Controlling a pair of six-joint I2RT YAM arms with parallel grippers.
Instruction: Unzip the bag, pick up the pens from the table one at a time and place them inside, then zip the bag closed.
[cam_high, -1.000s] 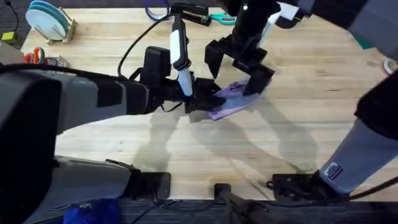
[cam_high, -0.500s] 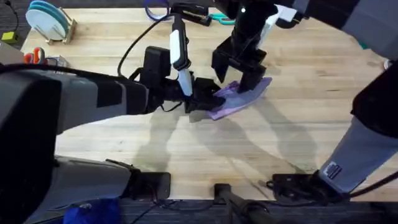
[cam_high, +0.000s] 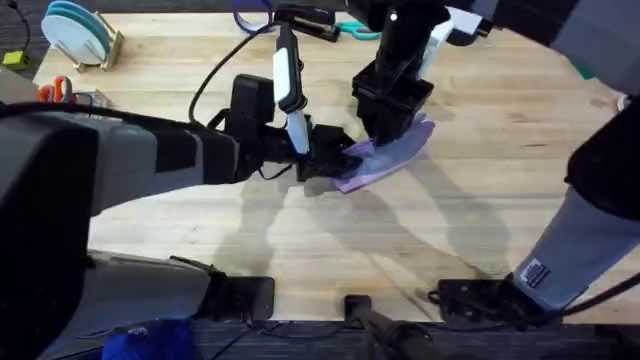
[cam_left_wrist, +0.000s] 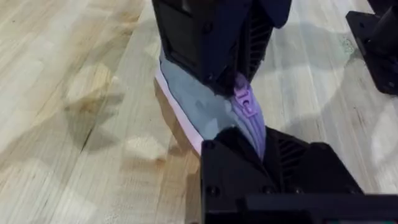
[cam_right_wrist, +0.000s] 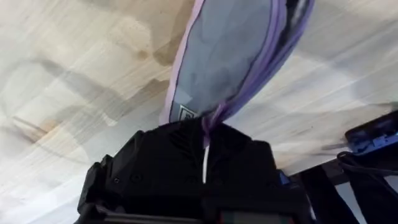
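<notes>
1. Compared with a second ago, the right gripper (cam_high: 393, 118) has closed on the bag (cam_high: 392, 152) and its fingers, spread wide then, are now drawn together.
2. In the overhead view the bag is seen as a lavender pouch lying near the middle of the table (cam_high: 480, 200), slanted, with its far end reaching up and to the right.
3. The near end of the bag is gripped by the left gripper (cam_high: 335, 160), which reaches in from the left side of the table.
4. In the left wrist view the black fingers of the left gripper (cam_left_wrist: 264, 163) are seen clamped on the purple zipper edge of the bag (cam_left_wrist: 205, 109).
5. In that same view the right gripper (cam_left_wrist: 214, 65) is seen closed over the bag just beyond a small purple zipper pull (cam_left_wrist: 245, 99).
6. In the right wrist view the right gripper (cam_right_wrist: 205, 152) is seen pinched on a thin purple strip of the bag (cam_right_wrist: 230, 56), right beside a small pale label (cam_right_wrist: 185, 114).
7. The bag is held between the two grippers, and whether its body rests fully on the wood cannot be told.
8. Teal-handled scissors (cam_high: 357, 31) lie at the far edge of the table, well apart from the bag.
</notes>
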